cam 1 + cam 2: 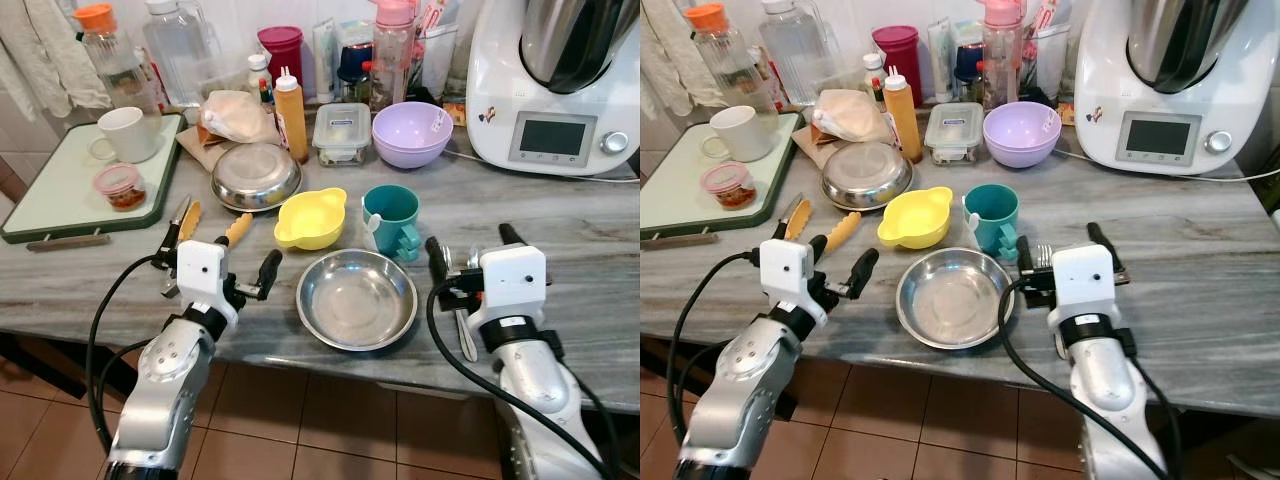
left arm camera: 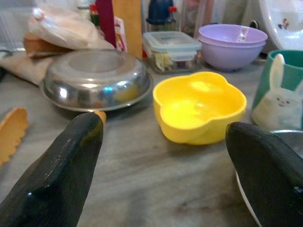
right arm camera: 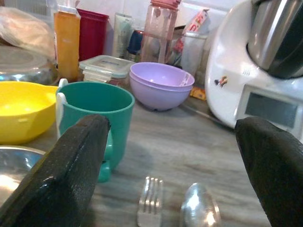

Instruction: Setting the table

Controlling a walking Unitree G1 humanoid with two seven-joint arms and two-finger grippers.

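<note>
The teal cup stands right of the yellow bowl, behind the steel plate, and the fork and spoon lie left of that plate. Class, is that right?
One detail is wrong. The fork and spoon lie right of the steel plate, under the right gripper, as the right wrist view shows. The teal cup does stand right of the yellow bowl, behind the plate.

Shiny metal plate [image 1: 356, 298], probably plastic yellow bowl [image 1: 311, 218].

We see a grey marbled stone counter [image 1: 560, 230]. On it near the front edge lies an empty round steel plate [image 1: 356, 298], with a yellow lobed plastic bowl [image 1: 311, 218] and a teal mug [image 1: 391, 219] just behind it, and a steel fork [image 3: 150, 201] and spoon [image 3: 200, 211] beside it.
</note>
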